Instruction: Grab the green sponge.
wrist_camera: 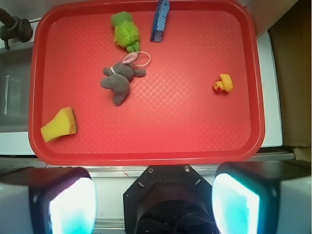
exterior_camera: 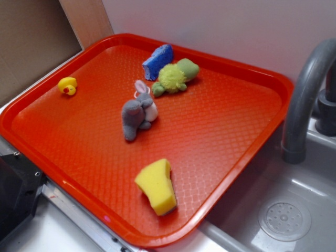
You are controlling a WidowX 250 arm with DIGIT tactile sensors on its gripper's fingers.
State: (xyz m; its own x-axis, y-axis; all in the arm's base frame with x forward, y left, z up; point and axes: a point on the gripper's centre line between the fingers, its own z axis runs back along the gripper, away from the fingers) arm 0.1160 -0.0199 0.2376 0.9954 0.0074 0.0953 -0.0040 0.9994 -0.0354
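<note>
The green sponge (exterior_camera: 157,185) is a yellow-lime foam wedge lying near the front edge of the red tray (exterior_camera: 231,126). In the wrist view the green sponge (wrist_camera: 59,124) sits at the tray's (wrist_camera: 195,141) lower left. My gripper (wrist_camera: 153,204) hangs high above the counter just outside the tray's near rim, well away from the sponge. It is open, its two pale pads far apart with nothing between them. The gripper does not show in the exterior view.
On the tray lie a grey plush bunny (exterior_camera: 137,113), a green fuzzy turtle (exterior_camera: 175,77), a blue sponge (exterior_camera: 157,61) and a small yellow duck (exterior_camera: 67,85). A grey faucet (exterior_camera: 307,94) and sink (exterior_camera: 283,215) stand to the tray's right.
</note>
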